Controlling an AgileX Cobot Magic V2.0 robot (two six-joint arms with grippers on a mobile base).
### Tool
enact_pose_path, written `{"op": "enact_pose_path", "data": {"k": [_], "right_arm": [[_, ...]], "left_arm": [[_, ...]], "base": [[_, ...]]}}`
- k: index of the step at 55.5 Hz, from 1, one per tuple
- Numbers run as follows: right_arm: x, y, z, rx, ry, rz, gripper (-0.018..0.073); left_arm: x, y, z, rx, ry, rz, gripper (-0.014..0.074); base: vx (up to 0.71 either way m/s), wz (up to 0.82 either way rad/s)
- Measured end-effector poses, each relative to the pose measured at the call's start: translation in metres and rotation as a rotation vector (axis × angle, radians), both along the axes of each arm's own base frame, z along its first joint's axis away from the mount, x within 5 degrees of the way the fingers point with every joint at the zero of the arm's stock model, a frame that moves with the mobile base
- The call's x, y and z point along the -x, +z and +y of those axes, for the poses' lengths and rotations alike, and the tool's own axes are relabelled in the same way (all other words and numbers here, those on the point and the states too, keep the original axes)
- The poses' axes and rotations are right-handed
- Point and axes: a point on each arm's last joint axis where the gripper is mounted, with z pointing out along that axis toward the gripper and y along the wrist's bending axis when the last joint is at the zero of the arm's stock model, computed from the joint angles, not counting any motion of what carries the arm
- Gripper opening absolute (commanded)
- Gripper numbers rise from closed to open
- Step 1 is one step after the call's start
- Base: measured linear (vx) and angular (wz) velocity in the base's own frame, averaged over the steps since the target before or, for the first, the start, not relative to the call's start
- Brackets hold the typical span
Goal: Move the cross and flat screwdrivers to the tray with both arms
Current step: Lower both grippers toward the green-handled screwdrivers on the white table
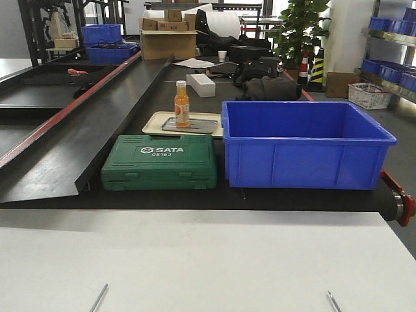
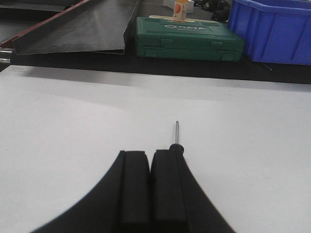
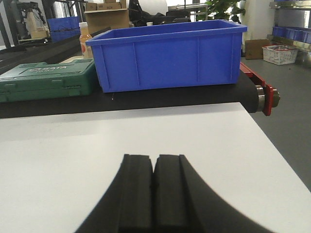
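Note:
Two thin silver screwdriver shafts poke into the front view at the bottom edge of the white table, one on the left (image 1: 99, 298) and one on the right (image 1: 333, 301); their handles are out of frame. In the left wrist view one screwdriver (image 2: 177, 133) lies on the table, its dark handle end just beside the right finger of my left gripper (image 2: 149, 153), which is shut with nothing between its jaws. My right gripper (image 3: 154, 158) is shut over bare table, with no screwdriver in its view. The grey metal tray (image 1: 198, 125) lies on a beige tray behind the green case.
A green SATA tool case (image 1: 160, 162) and a deep blue bin (image 1: 302, 144) stand on the black belt beyond the white table. An orange bottle (image 1: 182, 104) stands on the grey tray. A dark metal ramp (image 1: 84, 130) slopes along the left.

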Motion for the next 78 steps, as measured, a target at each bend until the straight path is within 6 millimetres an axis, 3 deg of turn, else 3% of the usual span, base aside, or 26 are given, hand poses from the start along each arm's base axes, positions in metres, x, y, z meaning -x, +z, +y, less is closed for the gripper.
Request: {"op": "enact_pose_path", "data": {"k": [30,57,68,78], "right_arm": [[0.000,0.000,0.000,0.000,0.000,0.000,-0.0008],[0.000,0.002,0.000,-0.003,0.001,-0.018,-0.0008],[0.002,0.028,0.000,-0.028,0.006,-0.189,-0.0008],[0.004,0.092,0.000,-0.024,0.004,-0.243,-0.0005]], "left_arm": [[0.000,0.001,0.000,-0.013,-0.001,-0.017,-0.0006],[-0.001,0.020,0.001,-0.006,0.015,-0.226,-0.0006],[0.002,0.045,0.002,0.008,0.027,-0.399,0.0007],[0.018,0.101,0.003,0.016,0.026,-0.553,0.0065]], "base": [[0.00,0.00],[0.00,0.00],[0.00,0.00],[0.00,0.00]]}}
